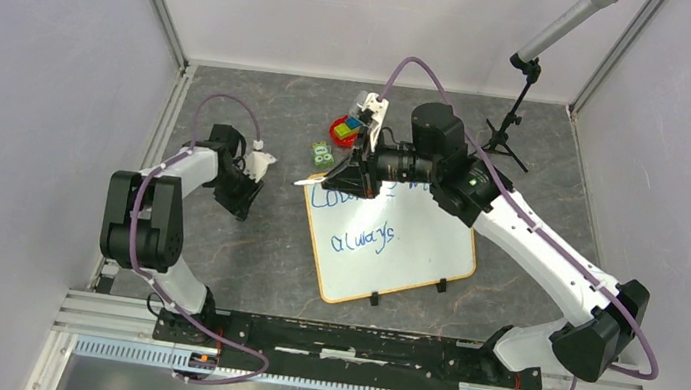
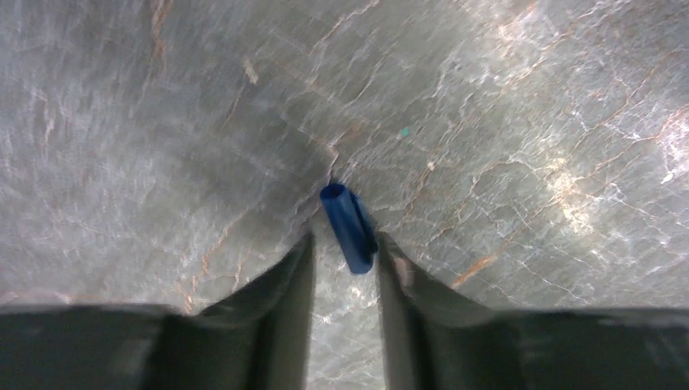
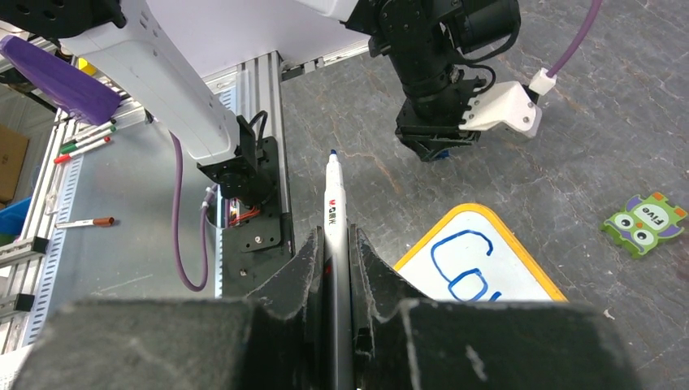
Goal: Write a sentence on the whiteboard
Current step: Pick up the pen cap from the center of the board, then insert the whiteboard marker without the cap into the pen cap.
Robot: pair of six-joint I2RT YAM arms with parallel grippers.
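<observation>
The whiteboard (image 1: 413,264) lies flat mid-table, yellow-orange rim, two black clips on its near edge. The sentence (image 1: 366,235) is in blue; "always" shows in the lower line, and my right gripper covers part of the upper line. My right gripper (image 1: 349,177) hovers over the board's far left corner, shut on a white marker (image 1: 313,182) that points left. In the right wrist view the marker (image 3: 332,191) sticks out past the gripper (image 3: 335,236) toward my left gripper (image 3: 435,150); the board corner (image 3: 520,280) shows "Co" (image 3: 463,260). My left gripper (image 1: 241,204) stands left of the board, closing on a blue cap (image 2: 349,227), open end outward.
A green owl card (image 1: 323,155) and a red bowl of coloured blocks (image 1: 345,129) lie beyond the board. A microphone stand (image 1: 510,126) stands at the back right. Spare markers (image 3: 85,142) lie off the table past the base rail (image 1: 352,342).
</observation>
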